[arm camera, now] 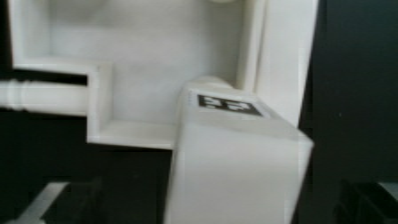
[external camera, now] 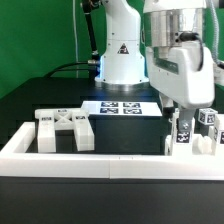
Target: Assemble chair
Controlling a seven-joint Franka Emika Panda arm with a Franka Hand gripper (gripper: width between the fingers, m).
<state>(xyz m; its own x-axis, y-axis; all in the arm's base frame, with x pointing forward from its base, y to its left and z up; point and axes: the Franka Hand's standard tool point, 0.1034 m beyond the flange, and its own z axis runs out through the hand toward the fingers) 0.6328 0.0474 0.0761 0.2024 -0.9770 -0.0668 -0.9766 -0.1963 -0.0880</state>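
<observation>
Your chair is in separate pieces. The X-braced back panel [external camera: 65, 130] lies flat on the black table [external camera: 30, 105] on the exterior view's left, just behind the white barrier wall [external camera: 100, 166]. A group of upright tagged chair parts [external camera: 207, 132] stands well apart from it on the exterior view's right, inside the wall's corner.

In the wrist view you see a tall white block [arm camera: 240, 165] up close, with a black-and-white tag [arm camera: 228, 103] on its upper face. It runs nearly straight up and down the picture. Behind it are more white pieces that form a stepped frame [arm camera: 160, 60]. You cannot tell there whether the block touches them.

Your gripper [external camera: 183, 128] hangs right at that group on the exterior view's right, pointing straight down. Its dark fingers [external camera: 176, 128] reach down among the parts, level with their tags. The fingers are spread and do not hold any piece. Above them, the bulky white hand housing [external camera: 178, 62] stands vertical and fills the upper part of the exterior view's right.

Farther back, the arm's white base [external camera: 122, 55] sits at the middle of the table, with the marker board [external camera: 120, 108] lying flat in front of it. A green backdrop [external camera: 40, 30] closes off the scene behind.
</observation>
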